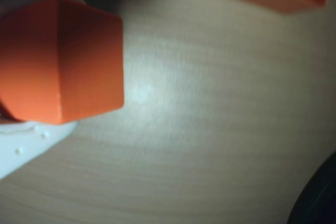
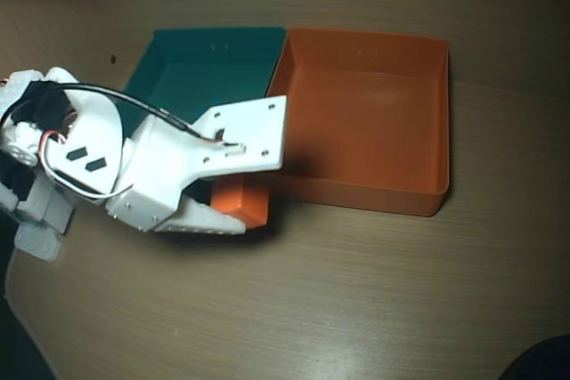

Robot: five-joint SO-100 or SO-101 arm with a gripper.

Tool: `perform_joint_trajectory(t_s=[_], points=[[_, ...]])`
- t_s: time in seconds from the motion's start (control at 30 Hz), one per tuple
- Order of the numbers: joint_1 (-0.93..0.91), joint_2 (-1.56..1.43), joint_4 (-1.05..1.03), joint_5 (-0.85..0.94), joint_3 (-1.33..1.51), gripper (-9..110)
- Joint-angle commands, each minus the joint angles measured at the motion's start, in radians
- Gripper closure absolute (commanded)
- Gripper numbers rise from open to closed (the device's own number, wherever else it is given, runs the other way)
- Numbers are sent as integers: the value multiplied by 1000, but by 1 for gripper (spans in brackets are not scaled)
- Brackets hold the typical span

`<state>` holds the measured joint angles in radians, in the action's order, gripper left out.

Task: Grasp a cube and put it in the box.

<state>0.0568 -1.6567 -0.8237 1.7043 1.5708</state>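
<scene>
A light wooden table is filling both views, its fine grain running across the overhead view. Soft light is pooling into a pale glare on the bare wood in the wrist view (brightest near the middle). Shadow is darkening the table's far edge and corners.
</scene>
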Motion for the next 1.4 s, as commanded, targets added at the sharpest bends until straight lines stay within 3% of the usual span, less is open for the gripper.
perform_joint_trajectory(t_s=[0.0, 0.87, 1.37], points=[[46, -71, 0, -8, -115, 106], [270, 373, -6, -11, -449, 106], [373, 629, -5, -167, -681, 106]])
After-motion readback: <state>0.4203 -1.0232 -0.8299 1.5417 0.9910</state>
